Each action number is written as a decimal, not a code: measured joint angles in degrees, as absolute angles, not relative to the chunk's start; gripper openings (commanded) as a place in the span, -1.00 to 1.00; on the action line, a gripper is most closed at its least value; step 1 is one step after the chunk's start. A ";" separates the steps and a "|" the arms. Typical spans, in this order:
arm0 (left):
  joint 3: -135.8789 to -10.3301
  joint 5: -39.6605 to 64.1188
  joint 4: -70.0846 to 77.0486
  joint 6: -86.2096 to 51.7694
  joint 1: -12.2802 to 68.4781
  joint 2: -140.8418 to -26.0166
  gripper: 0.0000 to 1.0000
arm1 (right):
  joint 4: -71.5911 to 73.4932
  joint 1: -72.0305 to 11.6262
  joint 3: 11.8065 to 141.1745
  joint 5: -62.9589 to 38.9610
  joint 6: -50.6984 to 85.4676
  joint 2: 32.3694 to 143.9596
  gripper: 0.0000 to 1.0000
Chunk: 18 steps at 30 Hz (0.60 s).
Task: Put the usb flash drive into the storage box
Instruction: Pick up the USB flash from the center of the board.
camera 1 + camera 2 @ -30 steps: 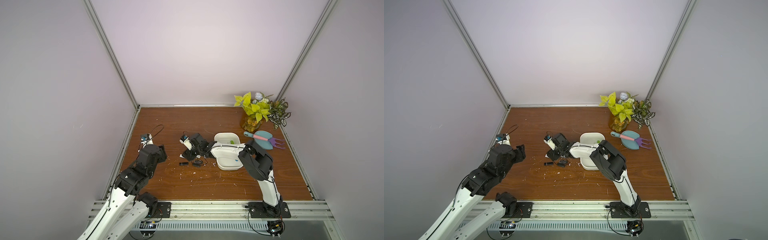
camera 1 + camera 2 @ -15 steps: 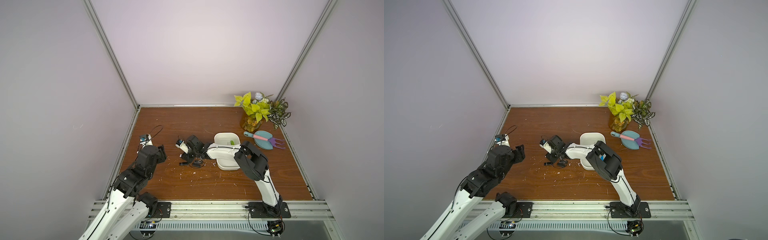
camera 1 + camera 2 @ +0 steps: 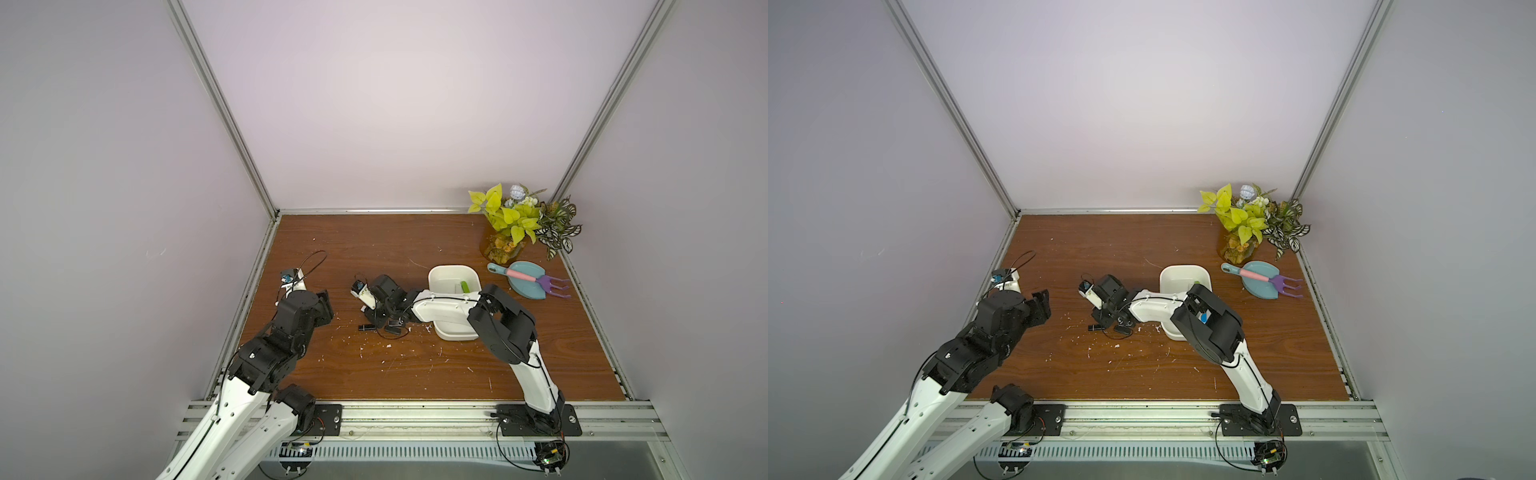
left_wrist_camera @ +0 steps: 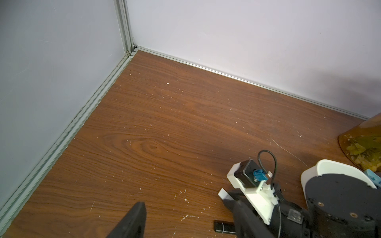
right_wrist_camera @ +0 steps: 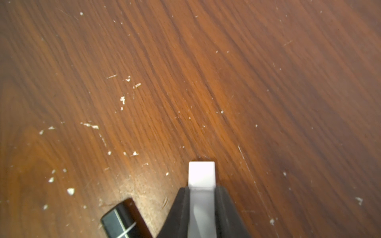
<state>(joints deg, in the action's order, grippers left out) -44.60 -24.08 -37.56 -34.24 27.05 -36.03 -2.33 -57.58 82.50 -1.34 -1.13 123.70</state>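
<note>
**Right jaws closed on the white drive, still outside the box**

Since a second ago your right gripper (image 5: 202, 190) has slid a little toward the left side of the table (image 3: 415, 374), and its jaws have come together. It now pinches the white usb flash drive (image 5: 201, 173), whose end sticks out past the black fingertips. The drive is low over the wood, left of the storage box (image 3: 453, 267) and well outside it. You cannot tell whether it touches the surface. Your left gripper (image 3: 325, 307) hangs near the table's left edge with its jaws wide apart and nothing between them.

No writing can be read. The black flash drive (image 5: 121, 220) shows only thin white lines.

The count is two arms, one white drive in the grip and one black drive lying just beside it. One small black piece is too small to name. There is also one box, one teal scoop (image 3: 528, 291) with one purple rake (image 3: 548, 284) laid across it, and one potted plant (image 3: 511, 216).

Only the right wrist view shows the pinch itself. In both top views the wrist camera covers it. The left wrist view shows just the white tip (image 4: 223, 193) and the black drive (image 4: 223, 226). Only a top view shows the small green stick (image 3: 464, 286) inside the box.
</note>
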 measured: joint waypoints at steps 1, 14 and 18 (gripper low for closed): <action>-44.60 -24.08 -37.56 -34.26 27.09 -36.03 0.33 | -2.24 -57.60 82.41 -1.30 -1.08 123.66 -0.72; -44.60 -24.08 -37.54 -34.26 27.42 -36.27 0.33 | -4.08 -57.93 79.05 -1.21 1.28 117.56 -0.84; -44.60 -24.08 -37.54 -34.26 27.44 -36.27 0.33 | -4.43 -57.71 79.02 -0.23 1.83 111.22 -0.87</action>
